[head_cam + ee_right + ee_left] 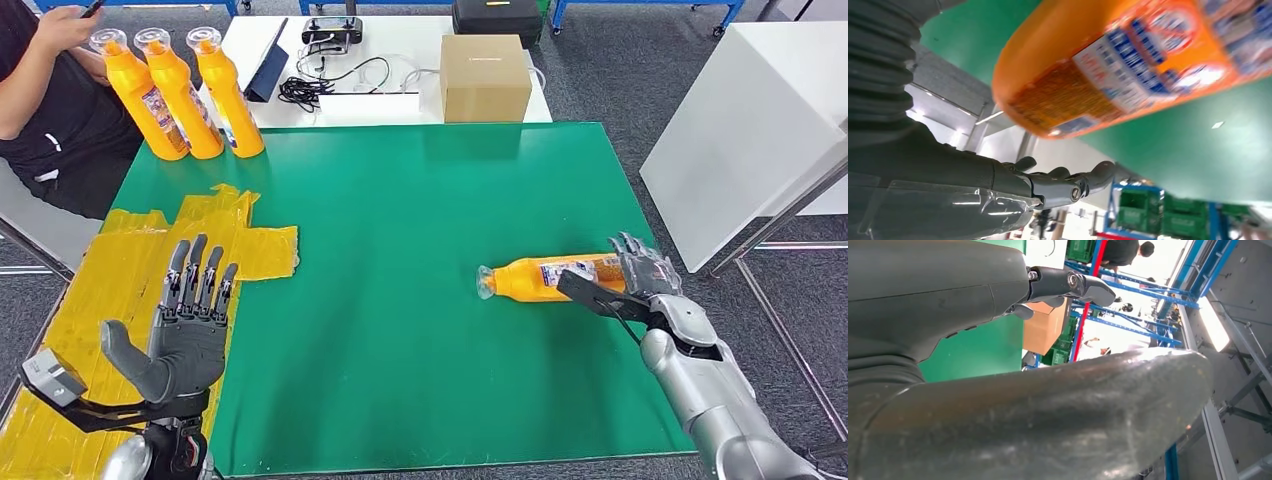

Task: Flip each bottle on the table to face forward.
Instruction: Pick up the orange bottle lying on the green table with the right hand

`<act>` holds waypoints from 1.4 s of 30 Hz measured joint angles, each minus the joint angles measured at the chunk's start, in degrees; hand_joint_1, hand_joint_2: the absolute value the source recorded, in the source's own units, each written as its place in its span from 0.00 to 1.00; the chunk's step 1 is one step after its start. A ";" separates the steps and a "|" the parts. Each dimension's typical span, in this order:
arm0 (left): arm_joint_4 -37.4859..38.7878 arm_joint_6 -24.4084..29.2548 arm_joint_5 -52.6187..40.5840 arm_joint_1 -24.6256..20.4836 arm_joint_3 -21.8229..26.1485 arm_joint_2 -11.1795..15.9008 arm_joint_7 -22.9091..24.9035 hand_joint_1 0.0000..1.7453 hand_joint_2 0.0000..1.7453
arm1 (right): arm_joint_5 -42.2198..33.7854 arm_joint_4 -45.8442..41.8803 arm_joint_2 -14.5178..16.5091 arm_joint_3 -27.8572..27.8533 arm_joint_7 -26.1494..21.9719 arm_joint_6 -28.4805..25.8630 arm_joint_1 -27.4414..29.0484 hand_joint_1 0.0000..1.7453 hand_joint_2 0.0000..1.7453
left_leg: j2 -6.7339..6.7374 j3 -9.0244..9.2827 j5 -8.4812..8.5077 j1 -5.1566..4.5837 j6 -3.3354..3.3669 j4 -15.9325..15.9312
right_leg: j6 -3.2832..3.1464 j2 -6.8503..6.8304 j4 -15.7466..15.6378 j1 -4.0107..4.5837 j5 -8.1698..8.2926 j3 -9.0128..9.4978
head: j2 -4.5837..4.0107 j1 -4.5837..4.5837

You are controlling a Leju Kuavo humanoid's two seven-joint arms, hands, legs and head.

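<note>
On the green mat (pixel 400 300) we see one orange bottle (pixel 545 278) lying on its side toward the right edge, its clear cap pointing left. Our right hand (pixel 645 268) sits at the bottle's base end, but its fingers do not grip it; in the right wrist view the bottle (pixel 1128 65) lies just beyond them. Our left hand (pixel 185 330) hovers over the yellow tape patch (pixel 120 270), fingers spread and holding nothing. Three more orange bottles (pixel 180 95) stand upright together at the mat's far left corner, near a seated person (pixel 50 100). A cardboard box (pixel 485 78) rests on the white table (pixel 400 45) behind.
</note>
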 joint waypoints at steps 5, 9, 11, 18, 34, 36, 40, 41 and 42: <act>0.14 0.00 0.49 -0.39 -0.15 0.21 0.00 0.00 1.00 | 0.15 0.98 -0.08 2.48 -0.93 1.73 -1.23 0.00 1.00 | 0.02 0.00 0.00 0.00 0.00 0.00 | 0.00 0.01 0.00 0.00 0.00 -0.01 | 0.00 -0.01; 0.34 0.05 0.59 -0.63 -0.26 0.26 0.02 0.00 1.00 | 0.34 2.19 -0.02 4.44 -1.19 2.59 -2.37 0.00 1.00 | 0.01 0.00 0.00 0.00 0.00 0.00 | 0.00 0.00 0.00 0.00 0.00 -0.01 | 0.00 -0.01; 0.49 0.08 0.62 -0.75 -0.29 0.27 0.02 0.00 1.00 | 0.35 2.69 0.03 5.06 -1.24 2.63 -2.68 0.00 1.00 | 0.01 0.00 0.01 0.00 0.00 0.00 | 0.00 0.00 0.00 0.00 0.00 0.00 | 0.00 0.00; 0.66 0.23 0.63 -0.92 -0.30 0.30 0.02 0.00 1.00 | 0.35 3.75 0.09 6.09 -1.29 2.63 -3.13 0.00 1.00 | 0.01 0.00 0.00 0.00 0.00 0.00 | 0.00 0.01 0.00 0.00 0.00 -0.01 | 0.00 0.00; 1.07 0.67 1.16 -1.45 -0.81 0.49 0.09 0.00 1.00 | 1.70 7.71 1.17 10.03 -2.83 5.10 -6.12 0.21 1.00 | 0.05 0.02 0.01 0.01 -0.01 0.00 | 0.00 0.03 0.00 0.01 0.00 0.00 | 0.00 -0.01; 1.23 0.78 1.45 -1.56 -0.95 0.59 0.09 0.00 1.00 | 1.56 9.26 1.63 11.28 -3.38 6.78 -7.31 0.71 1.00 | 0.07 0.06 0.00 0.02 -0.01 0.00 | 0.00 0.04 0.00 0.02 0.00 0.01 | 0.00 -0.01; 1.97 0.98 2.03 -2.25 -1.17 0.96 0.09 0.00 1.00 | 1.17 13.28 2.32 14.33 -4.30 13.79 -10.48 1.00 1.00 | 0.12 0.18 0.01 0.04 -0.01 0.00 | 0.00 0.05 0.00 0.02 0.00 0.09 | 0.00 0.00; 2.21 1.09 2.20 -2.60 -1.21 1.04 0.13 0.00 1.00 | 1.13 14.22 2.49 15.16 -4.30 15.32 -11.38 1.00 1.00 | 0.12 0.23 0.01 0.05 -0.01 -0.01 | 0.00 0.05 -0.01 0.03 0.00 0.13 | 0.00 0.01; 2.42 1.29 2.38 -2.98 -1.26 1.11 0.22 0.00 1.00 | 1.04 15.01 2.67 15.86 -4.24 16.38 -12.20 1.00 1.00 | 0.11 0.28 0.01 0.06 -0.01 -0.01 | 0.00 0.05 -0.01 0.03 0.00 0.17 | 0.00 0.02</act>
